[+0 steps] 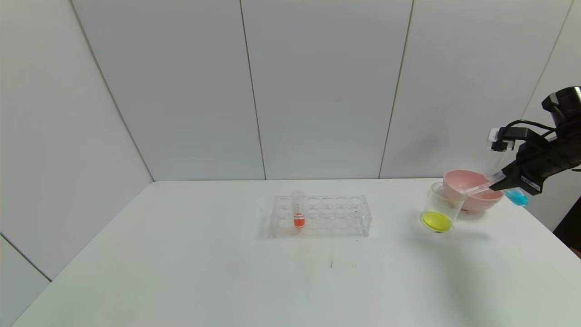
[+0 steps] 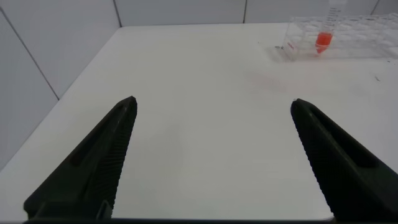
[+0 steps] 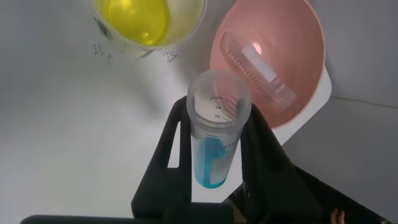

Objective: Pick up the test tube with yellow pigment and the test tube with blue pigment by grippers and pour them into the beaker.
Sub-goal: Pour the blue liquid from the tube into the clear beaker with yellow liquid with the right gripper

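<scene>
I see the blue tube (image 3: 214, 144) clamped in my right gripper (image 1: 501, 183), tilted above the table's right edge, mouth toward the beaker (image 1: 441, 208) holding yellow liquid. Behind it, a pink bowl (image 3: 273, 59) holds an empty tube (image 3: 258, 61). My left gripper (image 2: 211, 155) hangs open near the left edge.

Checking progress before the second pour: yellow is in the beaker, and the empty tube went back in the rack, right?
Not quite. Yellow is in the beaker, but the empty tube lies in the pink bowl, as the right wrist view shows, not in the rack.
</scene>
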Robot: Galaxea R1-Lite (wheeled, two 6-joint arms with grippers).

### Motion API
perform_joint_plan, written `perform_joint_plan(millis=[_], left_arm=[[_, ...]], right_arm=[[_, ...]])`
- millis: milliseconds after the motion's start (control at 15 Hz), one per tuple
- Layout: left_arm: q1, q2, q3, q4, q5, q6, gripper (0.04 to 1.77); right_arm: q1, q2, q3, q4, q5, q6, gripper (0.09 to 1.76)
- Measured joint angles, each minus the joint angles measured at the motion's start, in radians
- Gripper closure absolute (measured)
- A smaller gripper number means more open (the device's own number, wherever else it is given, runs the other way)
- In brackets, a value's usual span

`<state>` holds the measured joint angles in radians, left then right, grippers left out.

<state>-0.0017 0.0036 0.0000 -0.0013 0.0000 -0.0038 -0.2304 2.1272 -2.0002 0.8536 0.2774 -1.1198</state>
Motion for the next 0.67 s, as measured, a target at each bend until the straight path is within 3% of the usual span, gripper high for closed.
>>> perform_joint_plan(millis=[267,667], left_arm=[[0.000,0.000,0.000,0.000,0.000,0.000,0.05],[0.000,0.000,0.000,0.000,0.000,0.000,0.05]], right_arm=[[0.063,0.002,0.000,-0.054,-0.136,0.002,1.33],[0.130,0.008,0.000,-0.100,-0.219,0.006,1.33]])
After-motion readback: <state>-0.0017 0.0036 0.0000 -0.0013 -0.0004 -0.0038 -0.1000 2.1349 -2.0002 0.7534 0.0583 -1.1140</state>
